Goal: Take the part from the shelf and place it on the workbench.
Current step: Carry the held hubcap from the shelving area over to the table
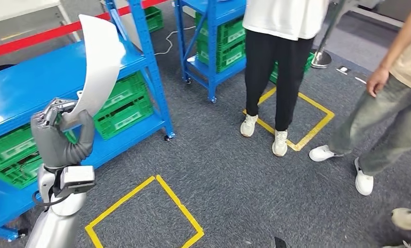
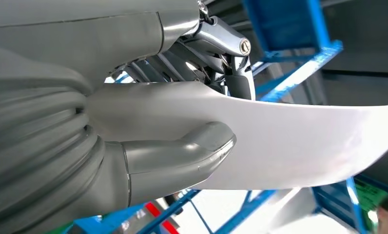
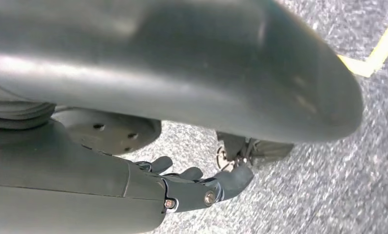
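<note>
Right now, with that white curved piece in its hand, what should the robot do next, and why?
Probably turn away from the blue shelf and carry the white part off. The left hand already grips it, lifted clear of the shelf, and no workbench is in sight. It should watch the people standing close.

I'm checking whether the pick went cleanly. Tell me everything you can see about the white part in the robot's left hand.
The white part is a thin, smooth curved panel, plastic-looking and matte, wider at its upper end and narrowing towards the grip. It stands roughly upright, bowing over the blue shelf. The left hand holds its lower end, raised off the shelf; the left wrist view shows the thumb pressed on one face and the dark fingers behind the other. Nothing else touches it.
</note>
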You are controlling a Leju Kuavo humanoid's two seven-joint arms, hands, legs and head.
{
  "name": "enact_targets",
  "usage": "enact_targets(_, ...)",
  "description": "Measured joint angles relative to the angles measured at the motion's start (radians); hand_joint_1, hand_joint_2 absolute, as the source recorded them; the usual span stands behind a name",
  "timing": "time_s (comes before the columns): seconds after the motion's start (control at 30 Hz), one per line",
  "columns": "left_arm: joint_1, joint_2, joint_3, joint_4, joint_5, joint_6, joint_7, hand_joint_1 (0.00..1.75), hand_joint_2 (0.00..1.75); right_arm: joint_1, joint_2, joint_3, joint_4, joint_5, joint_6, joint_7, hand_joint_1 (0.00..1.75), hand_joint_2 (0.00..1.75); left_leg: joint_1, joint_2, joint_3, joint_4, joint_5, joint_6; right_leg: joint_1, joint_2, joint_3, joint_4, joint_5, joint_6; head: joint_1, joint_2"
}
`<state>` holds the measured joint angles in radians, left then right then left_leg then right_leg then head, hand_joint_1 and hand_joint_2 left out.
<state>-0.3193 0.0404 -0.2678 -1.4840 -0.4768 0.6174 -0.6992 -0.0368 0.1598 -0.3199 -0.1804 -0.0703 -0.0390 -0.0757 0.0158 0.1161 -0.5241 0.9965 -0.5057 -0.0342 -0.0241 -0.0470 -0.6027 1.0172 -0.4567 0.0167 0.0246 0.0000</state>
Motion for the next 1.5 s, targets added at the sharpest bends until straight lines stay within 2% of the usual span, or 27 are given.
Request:
enact_targets(0.03, 0.01, 0.0, 0.003, -0.012, 0.003, -0.001, 0.0, 1.75, 1.75, 0.002, -0.002, 0.0, 0.0, 0.006, 0.0, 0.002, 0.0, 0.0, 0.002, 0.004, 0.005, -0.003, -0.001, -0.006, 0.0, 0.011, -0.001, 0.0, 0.001, -0.008, -0.001, 0.0)
enact_targets(0.1, 0.025, 0.001, 0.005, -0.032, 0.009, -0.002, 0.0, 1.75, 1.75, 0.004, -0.006, 0.0, 0.0, 0.016, -0.003, 0.006, 0.0, 0.0, 0.006, -0.03, -0.002, 0.023, -0.025, -0.016, -0.002, 0.031, -0.004, -0.002, 0.006, -0.021, -0.004, 0.0)
enact_targets(0.17, 0.038, 0.001, 0.007, -0.046, 0.01, 0.0, 0.0, 1.75, 1.75, 0.003, -0.011, 0.0, 0.0, 0.022, -0.005, 0.009, 0.0, 0.0, 0.006, -0.085, -0.046, 0.122, -0.086, -0.018, -0.002, 0.049, -0.007, -0.002, 0.01, -0.029, -0.007, 0.0)
enact_targets(0.23, 0.062, 0.001, 0.008, -0.058, 0.008, 0.006, 0.0, 1.75, 1.75, 0.001, -0.018, 0.001, 0.0, 0.03, -0.003, 0.013, 0.0, 0.0, 0.002, -0.106, -0.107, 0.247, -0.135, -0.013, 0.002, 0.073, -0.009, -0.002, 0.012, -0.034, -0.008, 0.0)
enact_targets(0.27, 0.076, 0.001, 0.008, -0.064, 0.007, 0.01, 0.0, 1.75, 1.75, 0.001, -0.022, 0.002, 0.0, 0.035, -0.002, 0.015, 0.0, 0.0, 0.001, -0.11, -0.123, 0.275, -0.135, -0.009, 0.005, 0.087, -0.01, -0.002, 0.012, -0.035, -0.008, 0.0)
enact_targets(0.3, 0.087, 0.001, 0.008, -0.07, 0.007, 0.014, 0.0, 1.75, 1.75, 0.002, -0.027, 0.003, 0.0, 0.041, 0.0, 0.017, 0.0, 0.0, -0.002, -0.114, -0.123, 0.266, -0.116, -0.002, 0.007, 0.102, -0.01, -0.002, 0.013, -0.036, -0.008, 0.0)
enact_targets(0.33, 0.094, 0.001, 0.009, -0.077, 0.01, 0.018, 0.0, 1.75, 1.75, 0.003, -0.031, 0.004, 0.0, 0.048, 0.002, 0.019, 0.0, 0.0, -0.004, -0.123, -0.104, 0.218, -0.081, 0.007, 0.01, 0.116, -0.01, -0.002, 0.014, -0.036, -0.008, 0.0)
enact_targets(0.4, 0.098, 0.001, 0.01, -0.091, 0.02, 0.026, 0.0, 1.75, 1.75, 0.003, -0.035, 0.009, 0.0, 0.058, 0.005, 0.023, 0.0, 0.0, -0.011, -0.17, -0.048, 0.085, -0.015, 0.029, 0.01, 0.141, -0.012, -0.002, 0.018, -0.034, -0.008, 0.0)
enact_targets(0.47, 0.103, 0.001, 0.012, -0.104, 0.027, 0.036, 0.0, 1.75, 1.75, 0.0, -0.036, 0.014, 0.0, 0.065, 0.008, 0.028, 0.0, 0.0, -0.019, -0.197, -0.019, 0.013, 0.008, 0.04, 0.005, 0.163, -0.017, -0.003, 0.023, -0.025, -0.01, 0.0)
enact_targets(0.53, 0.111, 0.0, 0.013, -0.113, 0.016, 0.048, 0.0, 1.75, 1.75, 0.001, -0.036, 0.017, 0.0, 0.067, 0.01, 0.033, 0.0, 0.0, -0.02, -0.177, -0.014, 0.0, 0.013, 0.041, 0.004, 0.183, -0.022, -0.008, 0.03, -0.01, -0.013, 0.0)
enact_targets(0.57, 0.115, 0.0, 0.014, -0.118, 0.003, 0.052, 0.0, 1.75, 1.75, 0.002, -0.036, 0.018, 0.0, 0.068, 0.01, 0.038, 0.0, 0.0, -0.019, -0.166, -0.009, -0.008, 0.018, 0.044, 0.006, 0.176, -0.025, -0.006, 0.029, -0.005, -0.013, 0.0)
enact_targets(0.63, 0.125, -0.004, 0.018, -0.131, -0.023, 0.049, 0.003, 1.75, 1.75, 0.002, -0.036, 0.018, 0.0, 0.069, 0.008, 0.05, 0.0, 0.0, -0.012, -0.139, -0.002, -0.023, 0.03, 0.053, 0.011, 0.126, -0.05, 0.045, -0.005, 0.001, -0.009, 0.0)
enact_targets(0.7, 0.142, -0.007, 0.028, -0.139, -0.029, 0.035, 0.005, 1.75, 1.75, -0.001, -0.037, 0.018, 0.0, 0.069, 0.008, 0.059, 0.0, 0.0, -0.012, -0.109, -0.003, -0.024, 0.033, 0.058, 0.01, 0.071, -0.109, 0.168, -0.072, 0.006, -0.005, 0.0)
enact_targets(0.77, 0.155, -0.009, 0.035, -0.142, -0.013, 0.006, 0.005, 1.75, 1.75, -0.002, -0.037, 0.018, 0.0, 0.07, 0.01, 0.061, 0.0, 0.0, -0.012, -0.078, -0.006, -0.023, 0.032, 0.056, 0.005, 0.056, -0.148, 0.258, -0.104, 0.014, -0.005, 0.0)
enact_targets(0.8, 0.158, -0.011, 0.038, -0.142, -0.002, -0.012, 0.004, 1.75, 1.75, -0.001, -0.037, 0.018, 0.0, 0.071, 0.011, 0.061, 0.0, 0.0, -0.01, -0.064, -0.008, -0.02, 0.03, 0.054, 0.001, 0.052, -0.139, 0.249, -0.093, 0.018, -0.005, 0.0)
enact_targets(0.83, 0.16, -0.012, 0.041, -0.143, 0.001, -0.026, 0.004, 1.75, 1.75, 0.0, -0.038, 0.018, 0.0, 0.071, 0.011, 0.06, 0.0, 0.0, -0.008, -0.051, -0.01, -0.016, 0.028, 0.049, -0.003, 0.044, -0.108, 0.2, -0.069, 0.023, -0.005, 0.0)
enact_targets(0.9, 0.159, -0.017, 0.046, -0.144, -0.015, -0.034, 0.002, 1.75, 1.75, -0.002, -0.038, 0.018, 0.0, 0.064, 0.011, 0.057, 0.0, 0.0, -0.005, -0.027, -0.013, 0.001, 0.017, 0.033, -0.007, 0.003, -0.032, 0.066, -0.023, 0.029, -0.005, 0.0)
enact_targets(0.97, 0.153, -0.02, 0.049, -0.147, -0.026, -0.031, 0.001, 1.75, 1.75, -0.008, -0.037, 0.017, 0.0, 0.056, 0.01, 0.06, 0.0, 0.0, -0.007, -0.009, -0.015, 0.013, 0.003, 0.017, -0.005, -0.022, -0.001, 0.01, -0.011, 0.019, -0.006, 0.0)
enact_targets(1.07, 0.137, -0.028, 0.05, -0.148, -0.008, -0.039, -0.001, 1.75, 1.75, -0.008, -0.037, 0.016, 0.0, 0.054, 0.01, 0.067, 0.0, 0.0, -0.003, 0.009, -0.004, 0.014, -0.005, -0.002, -0.001, 0.008, -0.007, 0.015, -0.008, -0.009, -0.007, 0.0)
enact_targets(1.13, 0.13, -0.031, 0.05, -0.147, -0.004, -0.044, 0.0, 1.75, 1.75, -0.007, -0.038, 0.015, 0.0, 0.055, 0.014, 0.066, 0.0, 0.0, 0.003, -0.032, -0.018, 0.056, -0.04, -0.011, -0.003, 0.029, -0.01, 0.012, -0.001, -0.022, -0.009, 0.0)
enact_targets(1.2, 0.127, -0.03, 0.05, -0.145, -0.007, -0.044, 0.0, 1.75, 1.75, -0.008, -0.039, 0.015, 0.0, 0.056, 0.017, 0.064, 0.0, 0.0, 0.004, -0.091, -0.073, 0.179, -0.111, -0.013, -0.002, 0.052, -0.014, 0.011, 0.004, -0.03, -0.013, 0.0)
enact_targets(1.27, 0.128, -0.03, 0.05, -0.14, -0.01, -0.043, 0.0, 1.75, 1.75, -0.008, -0.039, 0.015, 0.0, 0.056, 0.018, 0.063, 0.0, 0.0, 0.002, -0.111, -0.128, 0.293, -0.151, -0.009, 0.003, 0.08, -0.019, 0.012, 0.007, -0.033, -0.014, 0.0)
enact_targets(1.3, 0.128, -0.03, 0.05, -0.138, -0.011, -0.043, 0.0, 1.75, 1.75, -0.007, -0.04, 0.015, 0.0, 0.056, 0.018, 0.063, 0.0, 0.0, 0.001, -0.114, -0.135, 0.302, -0.142, -0.004, 0.005, 0.095, -0.02, 0.012, 0.008, -0.034, -0.014, 0.0)
enact_targets(1.33, 0.127, -0.03, 0.05, -0.137, -0.011, -0.043, 0.0, 1.75, 1.75, -0.006, -0.04, 0.015, 0.0, 0.056, 0.018, 0.063, 0.0, 0.0, -0.001, -0.118, -0.122, 0.27, -0.113, 0.002, 0.006, 0.11, -0.02, 0.012, 0.009, -0.033, -0.014, 0.0)
enact_targets(1.37, 0.126, -0.03, 0.05, -0.137, -0.01, -0.043, 0.0, 1.75, 1.75, -0.005, -0.04, 0.015, 0.0, 0.056, 0.018, 0.063, 0.0, 0.0, -0.003, -0.131, -0.093, 0.204, -0.073, 0.011, 0.007, 0.125, -0.019, 0.012, 0.01, -0.032, -0.014, 0.0)
enact_targets(1.43, 0.124, -0.03, 0.05, -0.137, -0.01, -0.043, 0.0, 1.75, 1.75, -0.006, -0.04, 0.015, 0.0, 0.056, 0.019, 0.062, 0.0, 0.0, -0.006, -0.179, -0.036, 0.073, -0.016, 0.025, 0.006, 0.151, -0.021, 0.012, 0.014, -0.025, -0.013, 0.0)
enact_targets(1.5, 0.123, -0.03, 0.049, -0.137, -0.004, -0.042, 0.0, 1.75, 1.75, -0.007, -0.04, 0.015, 0.0, 0.056, 0.019, 0.064, 0.0, 0.0, -0.01, -0.202, -0.017, 0.023, -0.004, 0.03, 0.001, 0.174, -0.029, 0.01, 0.021, -0.012, -0.012, 0.0)
